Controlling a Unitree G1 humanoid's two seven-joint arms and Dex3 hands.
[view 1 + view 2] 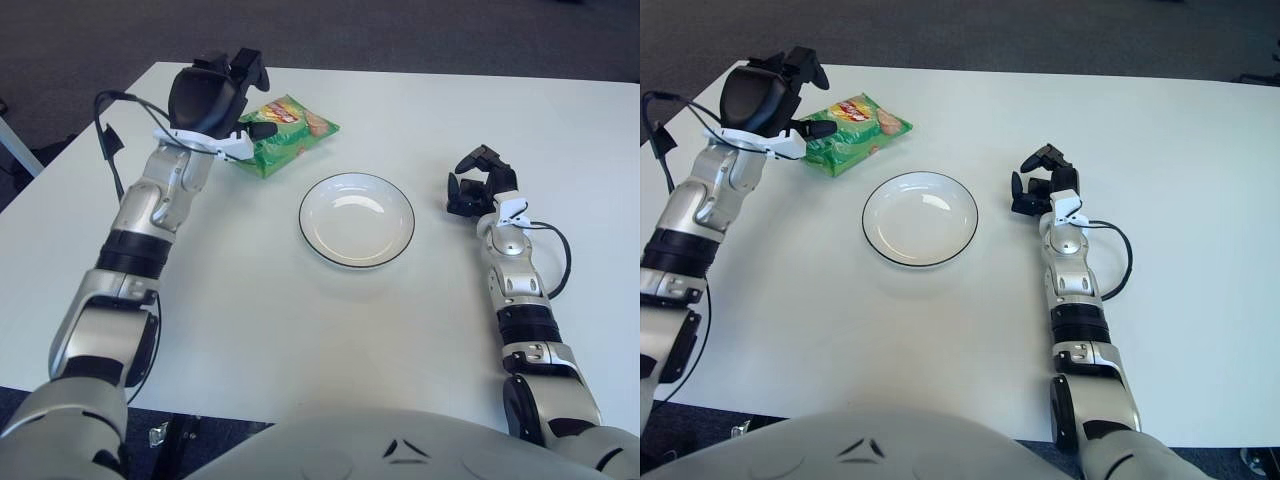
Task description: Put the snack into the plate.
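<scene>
Green crinkly plastic snack bag lies on the white table, up and to the left of the round white plate with a dark rim, apart from it. Over the bag's left end hovers the left hand, black fingers spread, gripping nothing. Right of the plate shows the right hand, fingers loosely curled, empty.

One snack bag, one plate, two hands.
</scene>
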